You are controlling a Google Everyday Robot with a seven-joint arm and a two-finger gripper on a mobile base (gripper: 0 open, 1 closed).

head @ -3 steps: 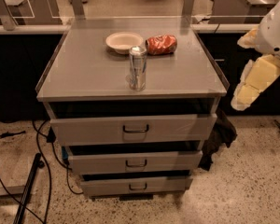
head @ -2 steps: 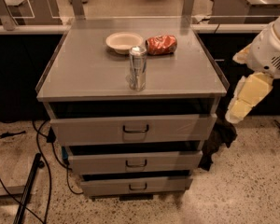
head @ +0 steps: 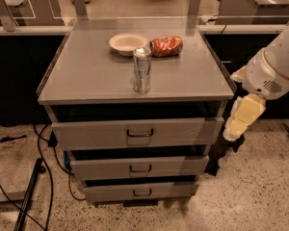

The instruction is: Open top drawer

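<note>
The top drawer [head: 96,134] is the widest of three grey drawers in a metal cabinet. It has a small dark loop handle [head: 140,133] at its centre and a dark gap shows above its front. My arm comes in from the right with a white gripper with pale yellow pads [head: 243,117]. My gripper [head: 220,154] is beside the cabinet's right side, at the height of the top drawer. It is to the right of the top drawer's handle and apart from it.
On the cabinet top [head: 86,71] stand a silver can [head: 141,70], a white bowl [head: 128,43] and a crumpled red can [head: 166,46]. Two narrower drawers [head: 139,167] sit below. Cables and a dark pole [head: 29,196] lie on the floor at left. Desks stand behind.
My arm has swung down and left, bringing the gripper closer to the cabinet's right side. The drawers and the objects on top have not moved.
</note>
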